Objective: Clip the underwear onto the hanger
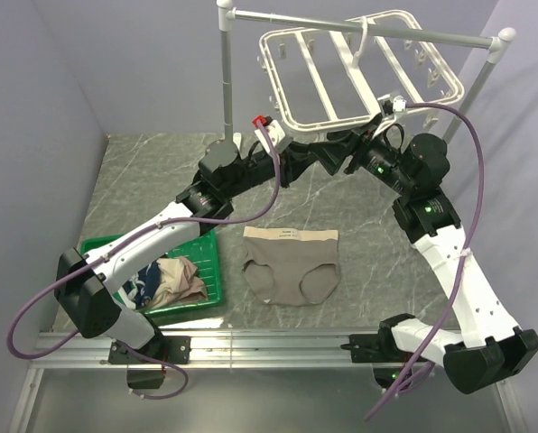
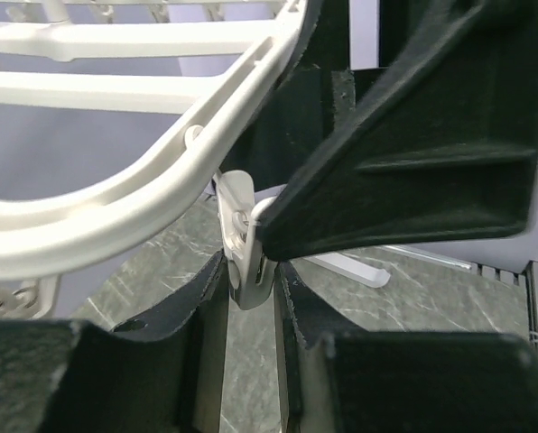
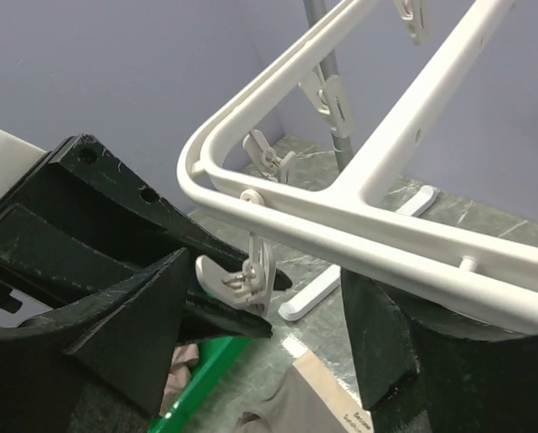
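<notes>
Left hand (image 2: 249, 298) pinches a clip (image 2: 244, 236) under the hanger (image 1: 359, 72); right hand (image 3: 260, 334) gapes empty nearby. Underwear (image 1: 292, 263) lies flat on the table (image 1: 359, 298) — it needs fetching next.

Bright, even light — soft shadows, blurred close-up wrist foregrounds.
</notes>
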{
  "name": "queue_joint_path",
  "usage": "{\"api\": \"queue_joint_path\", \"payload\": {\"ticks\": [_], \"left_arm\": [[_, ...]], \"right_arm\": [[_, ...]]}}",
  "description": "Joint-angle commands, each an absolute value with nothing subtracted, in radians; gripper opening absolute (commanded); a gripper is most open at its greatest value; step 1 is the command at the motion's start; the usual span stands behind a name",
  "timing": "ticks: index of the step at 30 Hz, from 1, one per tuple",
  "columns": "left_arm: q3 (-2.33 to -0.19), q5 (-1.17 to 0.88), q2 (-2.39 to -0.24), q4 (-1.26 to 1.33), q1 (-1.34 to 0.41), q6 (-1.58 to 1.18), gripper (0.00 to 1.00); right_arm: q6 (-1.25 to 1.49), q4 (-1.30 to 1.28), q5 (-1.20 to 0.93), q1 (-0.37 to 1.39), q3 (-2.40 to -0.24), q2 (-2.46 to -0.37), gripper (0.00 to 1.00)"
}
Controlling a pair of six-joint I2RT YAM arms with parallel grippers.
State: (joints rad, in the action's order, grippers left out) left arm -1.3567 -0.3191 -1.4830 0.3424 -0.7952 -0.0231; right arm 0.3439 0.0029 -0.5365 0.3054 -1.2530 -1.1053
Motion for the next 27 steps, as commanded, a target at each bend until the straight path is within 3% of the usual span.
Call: {"api": "queue_joint_path", "payload": {"ticks": [1, 6, 9, 13, 15, 20, 27], "left_arm": [[-1.399, -0.402, -1.45, 0.322, -0.799, -0.046, 0.06], [-1.401, -0.416, -1.448, 0.31, -0.798, -0.046, 0.09], [-1.391, -0.413, -1.443, 0.305, -0.799, -0.057, 0.25], [-1.393, -0.4, -1.424, 0.253, -0.798, -0.045, 0.5], [-1.39, -0.387, -1.401, 0.185, -0.792, -0.049, 0.54], [-1.304, -0.377, -1.3, -0.041, -0.755, -0.143, 0.65], [-0.99, -0.288, -1.175, -0.271, -0.752, -0.382, 0.68]], "right_arm": [[0.347, 0.077, -0.558, 0.318, -1.296, -1.123, 0.73], [0.333, 0.068, -0.54, 0.324, -1.307, -1.129, 0.53], [0.321, 0.055, -0.526, 0.325, -1.315, -1.131, 0.29], [0.308, 0.043, -0.502, 0.325, -1.318, -1.127, 0.11], [0.299, 0.035, -0.5, 0.325, -1.318, -1.126, 0.01], [0.287, 0.023, -0.486, 0.325, -1.318, -1.118, 0.0], [0.284, 0.015, -0.474, 0.325, -1.313, -1.111, 0.0]]}}
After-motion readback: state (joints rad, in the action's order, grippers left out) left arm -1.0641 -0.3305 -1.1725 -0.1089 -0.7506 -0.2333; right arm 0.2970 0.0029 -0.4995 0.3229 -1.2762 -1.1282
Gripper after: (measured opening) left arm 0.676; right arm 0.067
